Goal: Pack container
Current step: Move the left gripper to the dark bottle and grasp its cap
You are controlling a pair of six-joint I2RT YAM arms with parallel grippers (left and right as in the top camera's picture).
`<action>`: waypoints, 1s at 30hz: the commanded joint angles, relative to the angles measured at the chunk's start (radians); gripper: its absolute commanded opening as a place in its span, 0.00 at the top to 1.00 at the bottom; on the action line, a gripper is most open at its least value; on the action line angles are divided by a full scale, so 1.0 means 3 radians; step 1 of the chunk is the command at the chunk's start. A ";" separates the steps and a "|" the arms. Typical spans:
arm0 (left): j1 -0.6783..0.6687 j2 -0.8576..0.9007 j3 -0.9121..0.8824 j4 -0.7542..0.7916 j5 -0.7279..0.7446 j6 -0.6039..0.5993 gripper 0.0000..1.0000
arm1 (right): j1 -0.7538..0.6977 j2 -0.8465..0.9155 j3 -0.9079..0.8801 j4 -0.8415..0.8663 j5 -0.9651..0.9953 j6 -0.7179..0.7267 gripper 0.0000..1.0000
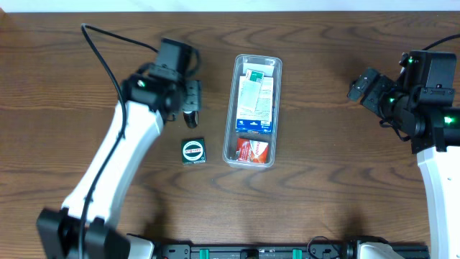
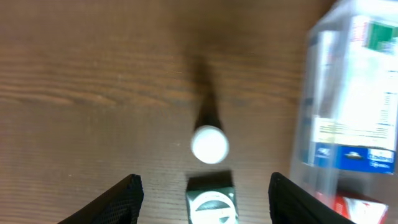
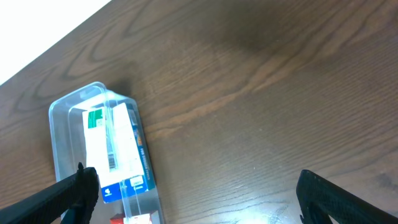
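The clear plastic container lies lengthwise at the table's middle. It holds a white and blue carton and a small red box. A small dark green box with a white round mark lies on the table left of the container. A small upright item with a white round cap stands just beyond it. My left gripper is open and empty above these two. My right gripper is open and empty, well right of the container.
The table is dark brown wood. Its far edge meets a white surface behind the container. A black rail runs along the near edge. The left arm's cable loops over the far left.
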 commanded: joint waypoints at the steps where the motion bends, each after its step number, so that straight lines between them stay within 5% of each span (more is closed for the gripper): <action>1: 0.0159 0.0207 -0.0010 0.0023 0.0369 0.0182 0.35 | -0.0014 0.0006 0.0023 -0.0005 0.0000 0.0024 0.01; 15: 0.0212 0.0779 -0.0010 0.0150 0.0395 0.0317 0.40 | -0.0014 0.0006 0.0023 -0.0004 0.0000 0.0024 0.01; 30: 0.0210 0.0799 -0.0010 0.0140 0.0617 0.0404 0.73 | -0.0014 0.0006 0.0023 -0.0005 0.0001 0.0024 0.01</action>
